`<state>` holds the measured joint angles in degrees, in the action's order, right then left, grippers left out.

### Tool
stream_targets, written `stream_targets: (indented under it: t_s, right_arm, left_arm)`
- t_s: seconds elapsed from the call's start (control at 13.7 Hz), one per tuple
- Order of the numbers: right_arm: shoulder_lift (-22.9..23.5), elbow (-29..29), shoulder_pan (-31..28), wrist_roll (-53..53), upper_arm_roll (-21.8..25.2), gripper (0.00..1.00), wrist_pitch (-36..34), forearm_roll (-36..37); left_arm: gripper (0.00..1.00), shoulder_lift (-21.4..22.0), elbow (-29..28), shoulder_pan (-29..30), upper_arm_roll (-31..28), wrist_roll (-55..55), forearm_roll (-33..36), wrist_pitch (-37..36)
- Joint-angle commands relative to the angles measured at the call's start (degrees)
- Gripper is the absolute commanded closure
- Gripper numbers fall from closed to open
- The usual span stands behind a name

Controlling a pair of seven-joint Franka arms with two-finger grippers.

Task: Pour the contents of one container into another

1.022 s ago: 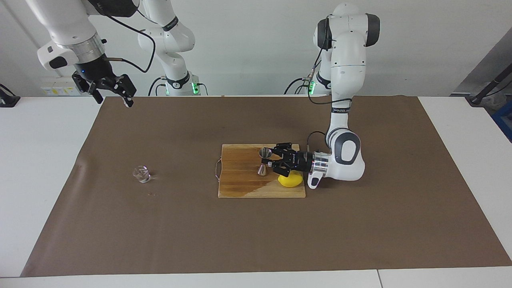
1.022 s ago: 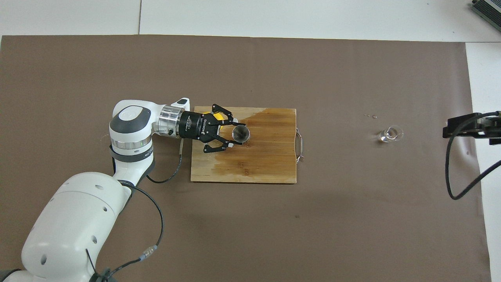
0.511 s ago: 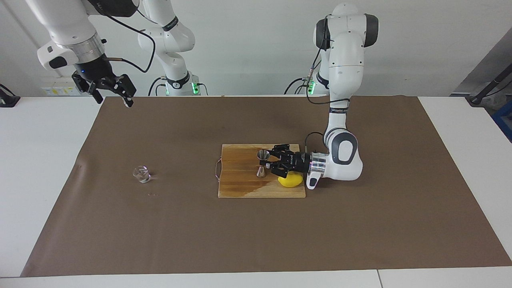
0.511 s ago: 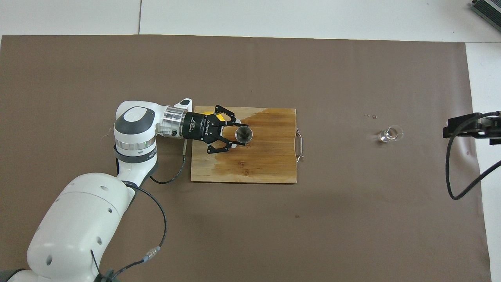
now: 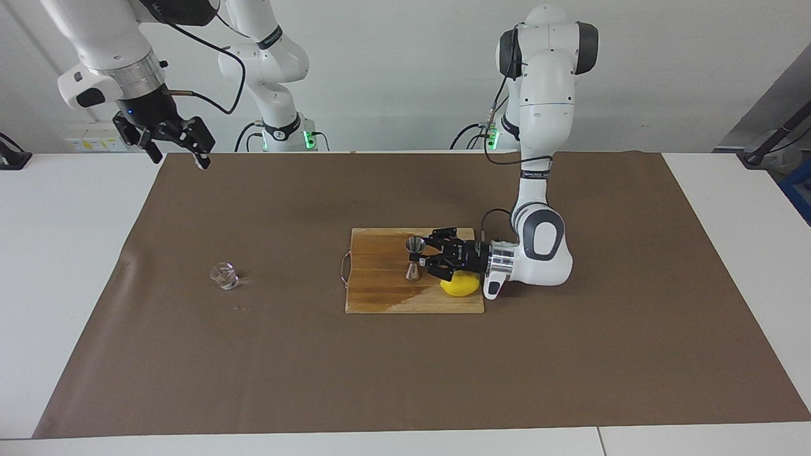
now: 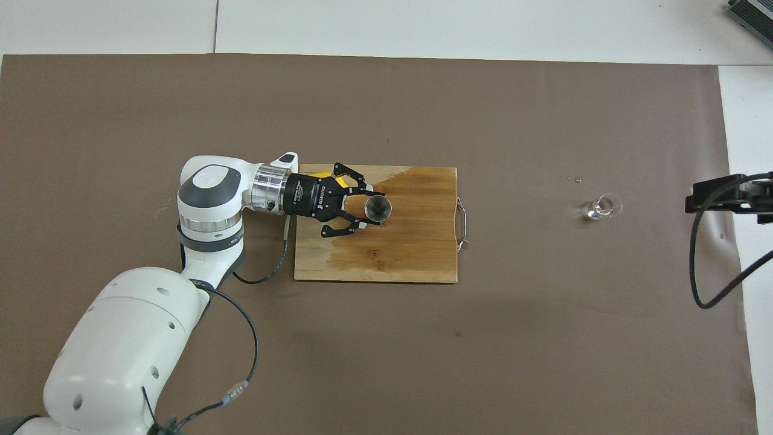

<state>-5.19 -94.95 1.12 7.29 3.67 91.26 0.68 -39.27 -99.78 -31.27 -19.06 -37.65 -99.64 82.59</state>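
The jigger [image 5: 414, 258] is held upright above the board [image 5: 380, 291], near the edge nearer to the robots, just beside the lemon [image 5: 460, 286]. The left gripper [image 5: 423, 258] lies level and its jaws are closed on the upper cup of the jigger. The cup [image 5: 224, 276] rests on the brown mat, well apart from the board, toward the right arm's end of the surface.

The step in hand seems to be to carry the jigger toward the cup, or to hold it ready. To do it well, the arm should keep the jigger upright and move it slowly, because the grip is on the wide, smooth upper cup and the jigger can swing or slip. The wrist passes close over the lemon, so it should not push it.

The right gripper [image 5: 171, 140] waits high over the mat's edge at its own end, jaws wide and empty.

Compared with one second ago, the jigger and the left gripper have shifted a little toward the middle of the board. The cup, the lemon and the right gripper have not moved.
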Motion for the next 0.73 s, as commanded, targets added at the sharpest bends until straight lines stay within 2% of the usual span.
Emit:
stream_targets:
  t_s: [0.0, 0.36, 0.66]
  right_arm:
    - [-1.3, -0.9, -0.8, -2.7, -0.2, 0.0, 0.3, -0.5]
    - [-1.6, -1.9, -0.7, -14.6, 0.5, 0.0, 0.8, -0.9]
    - [-3.0, -4.9, -0.8, -19.8, 1.7, 0.0, 0.9, -0.8]
  left_arm:
    - [0.58, 1.0, -0.8, -2.1, -2.9, -0.3, -1.0, 0.2]
    - [0.59, 3.0, -1.0, -5.6, -6.4, -2.4, -1.0, 0.2]
    - [0.59, 3.7, -2.2, -9.3, -8.0, -3.0, -2.3, 0.8]
